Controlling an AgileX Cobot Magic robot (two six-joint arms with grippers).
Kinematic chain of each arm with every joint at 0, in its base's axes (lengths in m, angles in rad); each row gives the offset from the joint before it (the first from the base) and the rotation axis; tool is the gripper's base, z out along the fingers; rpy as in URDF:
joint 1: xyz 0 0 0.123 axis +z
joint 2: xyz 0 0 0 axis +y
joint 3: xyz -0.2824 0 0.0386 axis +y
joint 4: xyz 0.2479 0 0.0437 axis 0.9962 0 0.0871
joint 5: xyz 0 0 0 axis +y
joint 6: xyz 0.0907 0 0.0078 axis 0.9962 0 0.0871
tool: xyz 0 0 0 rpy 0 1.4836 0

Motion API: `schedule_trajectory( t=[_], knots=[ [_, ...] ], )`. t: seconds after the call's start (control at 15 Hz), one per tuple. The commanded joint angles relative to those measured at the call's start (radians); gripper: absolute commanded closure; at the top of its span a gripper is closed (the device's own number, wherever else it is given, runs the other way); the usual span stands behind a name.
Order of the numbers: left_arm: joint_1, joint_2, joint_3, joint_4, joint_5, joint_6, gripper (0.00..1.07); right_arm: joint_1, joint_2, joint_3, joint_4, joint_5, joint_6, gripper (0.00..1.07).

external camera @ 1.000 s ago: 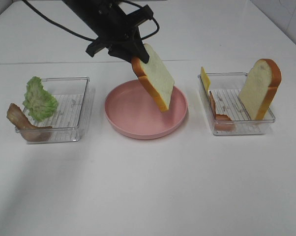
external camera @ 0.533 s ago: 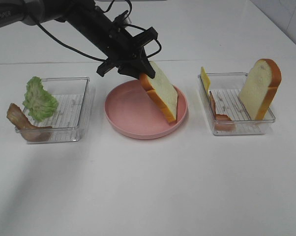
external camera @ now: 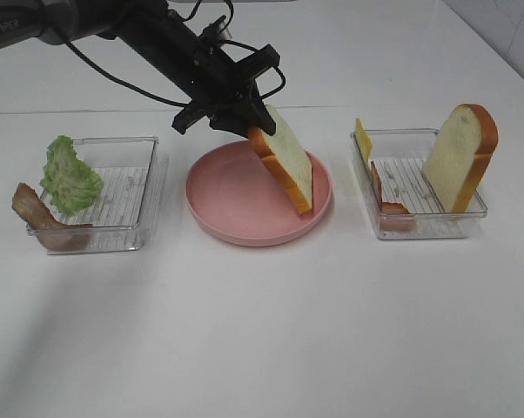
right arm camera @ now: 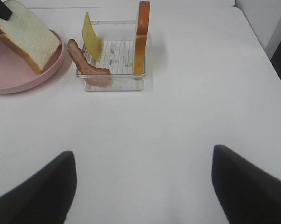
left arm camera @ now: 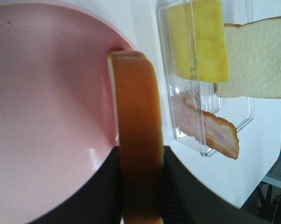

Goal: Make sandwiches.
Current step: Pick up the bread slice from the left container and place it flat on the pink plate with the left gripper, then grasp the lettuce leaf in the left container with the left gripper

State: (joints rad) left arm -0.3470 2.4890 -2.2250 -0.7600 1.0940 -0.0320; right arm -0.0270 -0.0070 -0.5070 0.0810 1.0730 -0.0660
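My left gripper (external camera: 249, 127) is shut on a white bread slice (external camera: 285, 165) with orange-brown crust. It holds the slice tilted over the round pink plate (external camera: 223, 198), with the lower corner at the plate's right side. In the left wrist view the crust (left arm camera: 138, 135) runs between the dark fingers (left arm camera: 96, 196). A second bread slice (external camera: 460, 157), a yellow cheese slice (external camera: 363, 139) and a bacon strip (external camera: 389, 200) stand in the right clear tray (external camera: 419, 228). A green lettuce leaf (external camera: 70, 177) and another bacon strip (external camera: 41, 220) are in the left tray (external camera: 127, 187). My right gripper (right arm camera: 140, 182) is open and empty above bare table.
The right wrist view shows the right tray (right arm camera: 113, 85) with the cheese (right arm camera: 93, 42), bacon (right arm camera: 87, 64) and upright bread (right arm camera: 141, 37) ahead of the gripper, and the plate (right arm camera: 10, 79) beside it. The white table's edge (right arm camera: 271, 60) lies beyond the right tray.
My left gripper has come down and to the right with the bread slice, from above the plate's back edge to the plate. In the last half second it barely moved.
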Motion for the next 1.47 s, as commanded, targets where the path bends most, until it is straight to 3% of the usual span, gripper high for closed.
schedule_trajectory(
  t=[0.07, 0.2, 0.33, 0.67, 1.07, 1.27, 1.33, 1.47],
  knots=[
    [-0.007, 0.001, -0.002, 0.003, 0.017, 0.011, 0.6, -0.007, -0.013, 0.002, 0.003, -0.011, -0.006, 0.32],
    [-0.007, 0.001, -0.002, 0.003, 0.034, 0.064, 0.3, -0.007, -0.013, 0.002, 0.003, -0.011, -0.006, 0.32],
    [-0.007, 0.0, -0.002, 0.015, 0.058, 0.064, 0.2, -0.007, -0.013, 0.002, 0.003, -0.011, -0.006, 0.32],
    [-0.025, -0.034, -0.002, 0.245, 0.112, 0.058, 0.2, -0.007, -0.013, 0.002, 0.003, -0.011, -0.006, 0.32],
    [-0.03, -0.087, -0.008, 0.391, 0.122, 0.047, 0.2, -0.007, -0.013, 0.002, 0.003, -0.011, -0.006, 0.32],
    [-0.024, -0.138, -0.019, 0.499, 0.162, -0.017, 0.2, -0.007, -0.013, 0.002, 0.003, -0.011, -0.006, 0.32],
    [-0.021, -0.183, -0.018, 0.598, 0.195, -0.058, 0.2, -0.007, -0.013, 0.002, 0.003, -0.011, -0.006, 0.32],
    [-0.021, -0.217, -0.018, 0.665, 0.195, -0.072, 0.21, -0.007, -0.013, 0.002, 0.003, -0.011, -0.006, 0.32]
  ],
)
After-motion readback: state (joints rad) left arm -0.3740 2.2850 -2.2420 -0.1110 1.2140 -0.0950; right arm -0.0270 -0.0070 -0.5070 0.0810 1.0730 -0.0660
